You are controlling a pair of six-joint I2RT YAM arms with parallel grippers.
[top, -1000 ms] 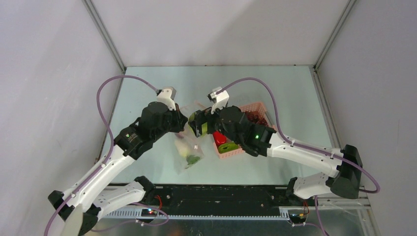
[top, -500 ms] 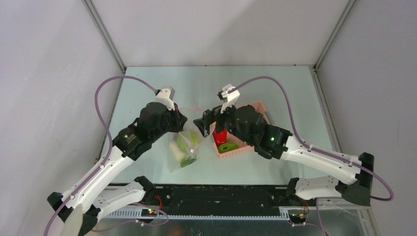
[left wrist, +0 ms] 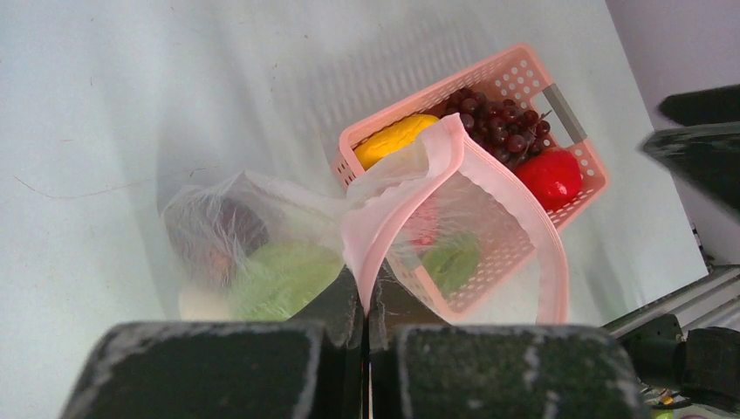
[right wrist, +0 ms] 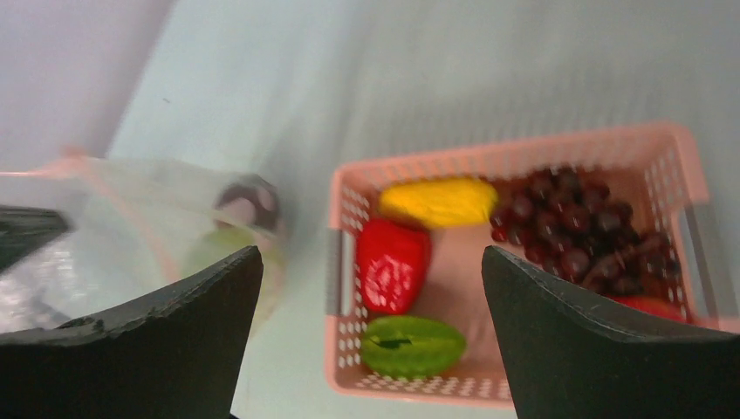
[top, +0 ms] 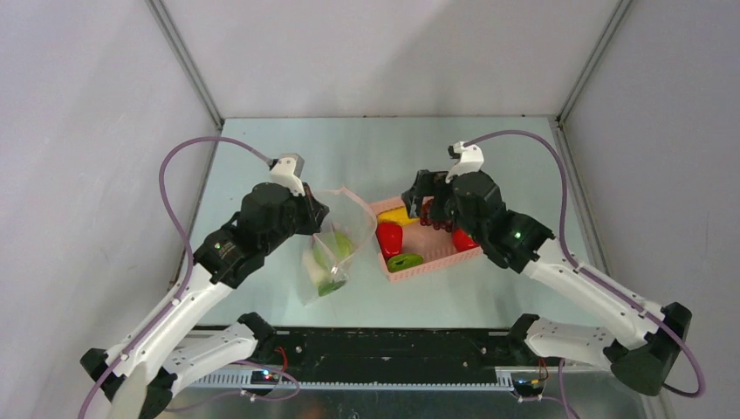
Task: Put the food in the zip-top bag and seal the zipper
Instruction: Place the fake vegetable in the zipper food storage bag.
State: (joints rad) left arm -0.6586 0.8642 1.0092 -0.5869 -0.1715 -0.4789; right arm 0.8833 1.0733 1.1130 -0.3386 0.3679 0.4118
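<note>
My left gripper (left wrist: 366, 292) is shut on the pink zipper (left wrist: 384, 227) strip and holds the zip-top bag (top: 336, 253) up with its mouth gaping open. Inside the bag lie a leafy green piece (left wrist: 279, 275), a dark maroon piece (left wrist: 214, 231) and a white piece. My right gripper (right wrist: 369, 262) is open and empty, above the pink basket (right wrist: 524, 144). The basket holds a yellow piece (right wrist: 436, 201), a red pepper (right wrist: 393, 266), a lime-green piece (right wrist: 410, 345), dark grapes (right wrist: 567, 227) and a red tomato (left wrist: 548, 175).
The basket (top: 419, 271) sits right of the bag, almost touching it. The right arm (top: 524, 244) reaches over the basket from the right. Grey walls close in the table on three sides.
My right gripper has let a green piece drop into the bag and moved right and back, over the basket. My left gripper still holds the bag's mouth.
</note>
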